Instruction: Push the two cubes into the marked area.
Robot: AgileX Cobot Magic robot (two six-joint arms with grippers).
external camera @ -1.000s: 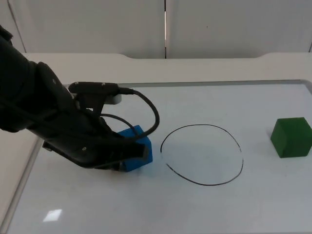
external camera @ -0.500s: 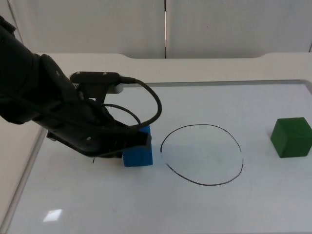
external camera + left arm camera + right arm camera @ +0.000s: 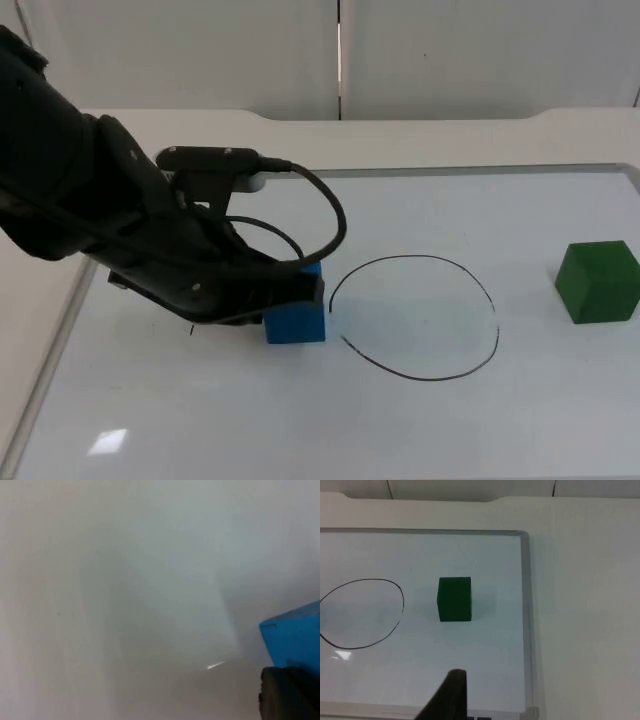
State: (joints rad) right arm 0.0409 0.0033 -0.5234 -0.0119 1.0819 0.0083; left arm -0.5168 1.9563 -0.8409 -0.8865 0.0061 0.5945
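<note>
Blue cube (image 3: pixel 296 318) sits centre-left of top view, just outside the drawn oval (image 3: pixel 415 317), touching its left edge or nearly. Left gripper (image 3: pixel 300 290) against cube's left side; jaw state can't tell. Step: pushing cube 1. Next: shove rightward over the line. Cube has no long axis, faces approx square to frame. Green cube (image 3: pixel 598 281) far right, right arm waiting.

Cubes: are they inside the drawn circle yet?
Not yet. The left gripper is against the blue cube, which sits just outside the black circle. The green cube sits apart at the other side, untouched, for the waiting right arm.
</note>
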